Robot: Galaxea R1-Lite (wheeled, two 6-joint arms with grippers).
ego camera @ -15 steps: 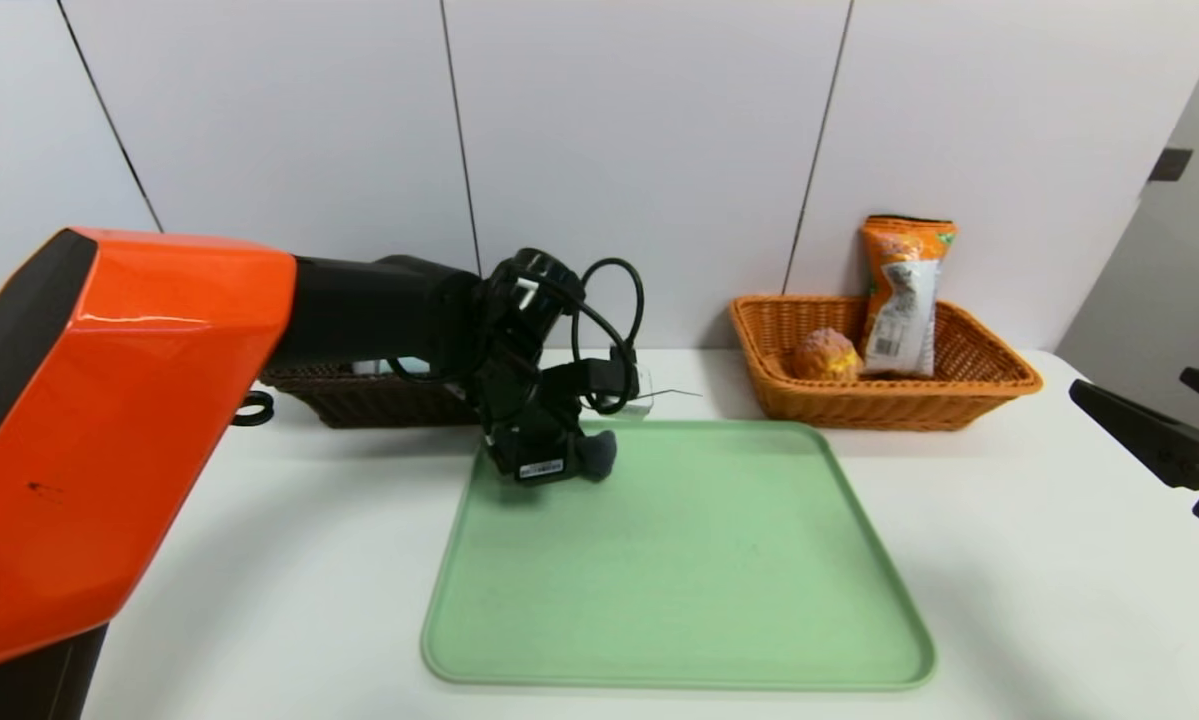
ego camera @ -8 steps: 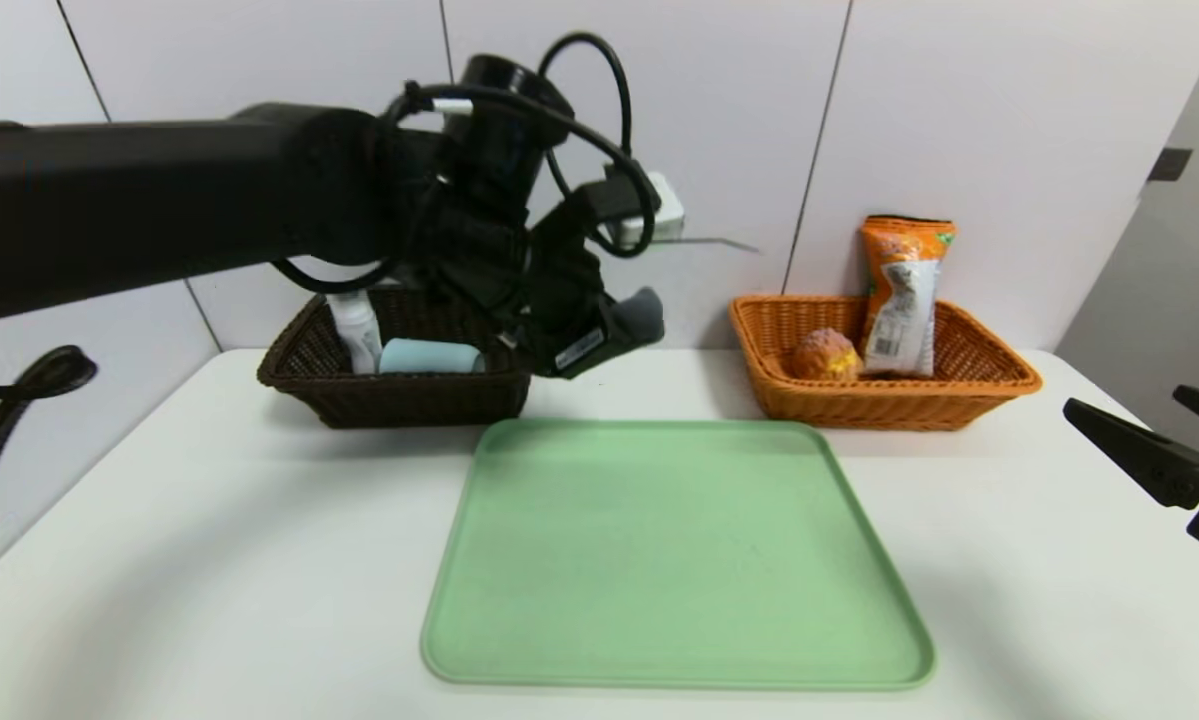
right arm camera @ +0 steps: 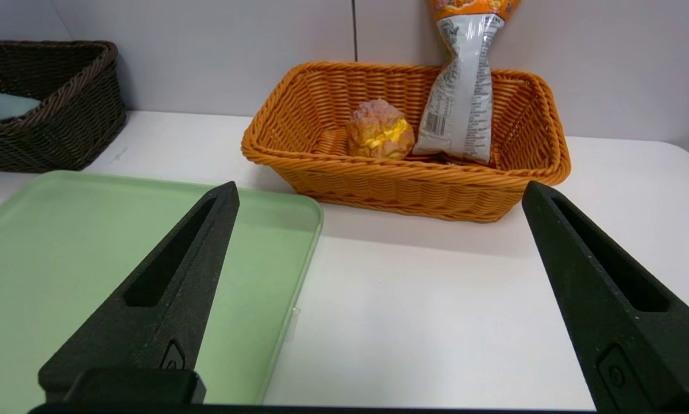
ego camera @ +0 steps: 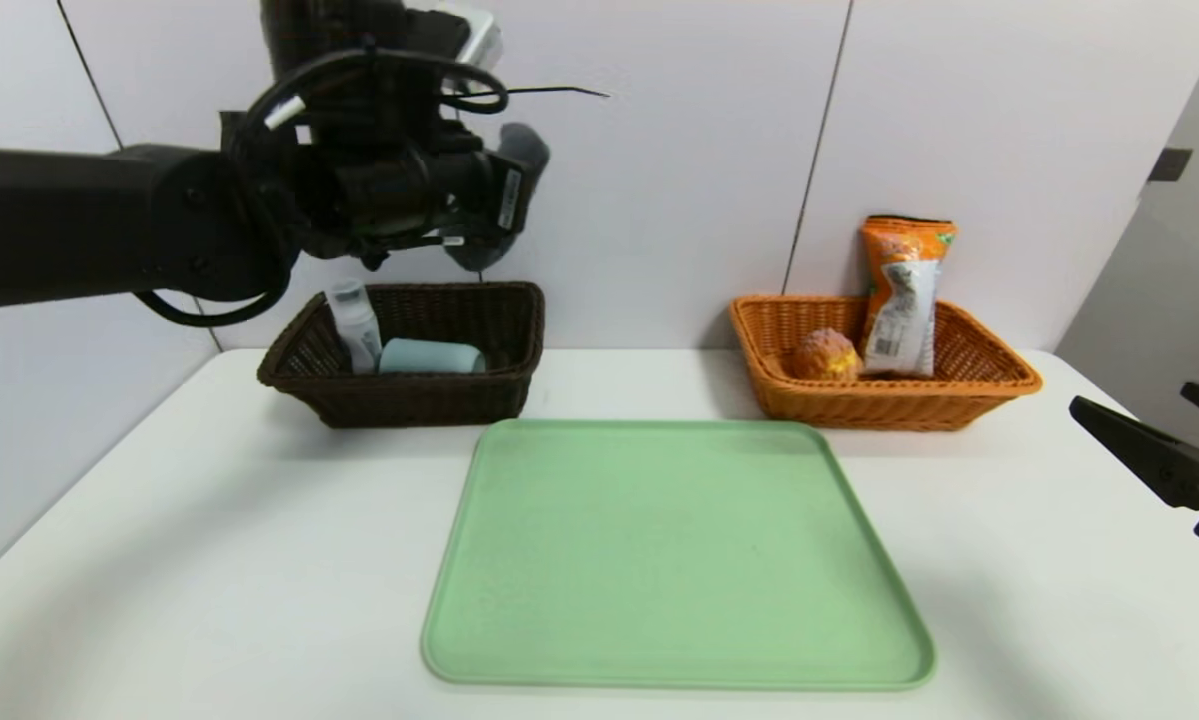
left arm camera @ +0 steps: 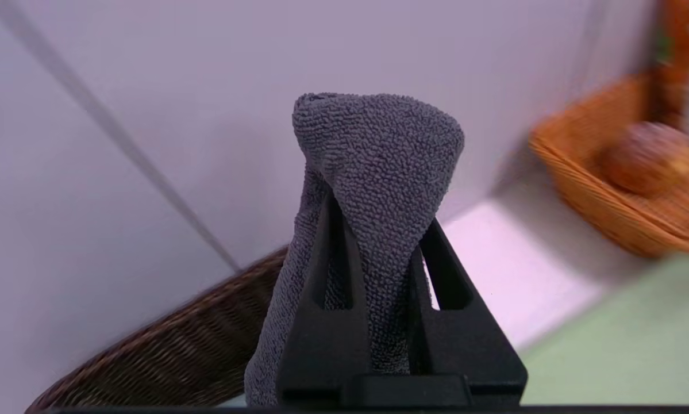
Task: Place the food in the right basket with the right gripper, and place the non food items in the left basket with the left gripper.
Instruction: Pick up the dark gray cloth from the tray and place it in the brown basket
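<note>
White desk (ego camera: 209, 500) carries it all; green tray (ego camera: 679, 550) sits mid-desk w/ none of the task's items on it, so pickup looks done. Orange-tan wicker basket (ego camera: 889, 408), R side, looks finished: both food items in. Dark brown wicker basket (ego camera: 399, 405), L side, has 2 of 3 non-food items; one to go.

R pincer (right arm camera: 381, 184) is spread wide, holding nothing, idle off the R side of the desk area; prob. no more work for it. L pincer (left arm camera: 383, 208) is clamped on the rolled dark grey cloth (left arm camera: 378, 144), up in the air near the dark basket, higher than its rim; exact depth vs. the rim I can't tell.

Orange snack packet (ego camera: 901, 290) stands tilted in the orange basket, top poking out. Teal-blue cup (ego camera: 429, 357) lies on its side in the dark one; translucent bottle (ego camera: 357, 335) leans beside it. Bun (ego camera: 825, 355) sits next to the packet.

Est. status: 4 of 5 placed. Remaining: cloth over dark basket, lower, release, back off.
</note>
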